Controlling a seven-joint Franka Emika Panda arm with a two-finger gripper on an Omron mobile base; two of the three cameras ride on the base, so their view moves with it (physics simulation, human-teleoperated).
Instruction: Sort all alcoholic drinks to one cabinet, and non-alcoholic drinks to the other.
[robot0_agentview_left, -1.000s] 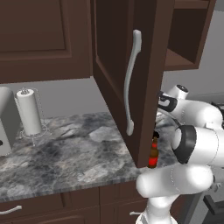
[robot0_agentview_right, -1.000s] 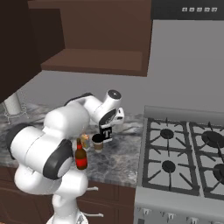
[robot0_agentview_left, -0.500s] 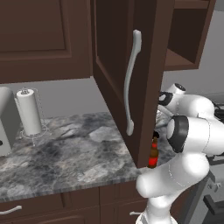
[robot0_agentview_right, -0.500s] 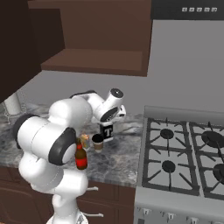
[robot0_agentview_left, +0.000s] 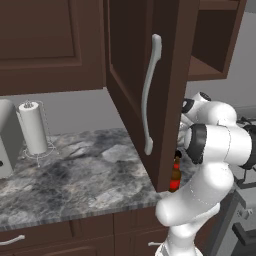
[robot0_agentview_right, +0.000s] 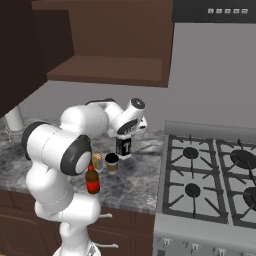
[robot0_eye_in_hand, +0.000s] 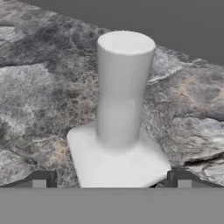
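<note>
In the hand view the white bottle (robot0_eye_in_hand: 124, 109) stands upright on the marble counter, its neck and shoulders between my gripper's (robot0_eye_in_hand: 111, 181) two open fingertips. From the right base view my gripper (robot0_agentview_right: 125, 140) hangs open right over that white bottle (robot0_agentview_right: 123, 148) with its black label. The brown bottle with red label (robot0_agentview_right: 92, 181) stands near the counter's front edge, also seen as the brown bottle (robot0_agentview_left: 175, 175). The coffee cup (robot0_agentview_right: 112, 162) and the yellow can (robot0_agentview_right: 96, 161) sit between the two bottles. An open cabinet (robot0_agentview_right: 110, 70) hangs above.
The cabinet door (robot0_agentview_left: 165, 75) with its long silver handle (robot0_agentview_left: 150, 95) stands swung open, in front of my arm. A paper towel roll (robot0_agentview_left: 34, 127) stands at the counter's back left. The stove (robot0_agentview_right: 210, 175) adjoins the counter on the right.
My arm's elbow has risen and folded in closer to the hand. The gripper stays open over the white bottle, which has shifted a little; the other drinks have not moved.
</note>
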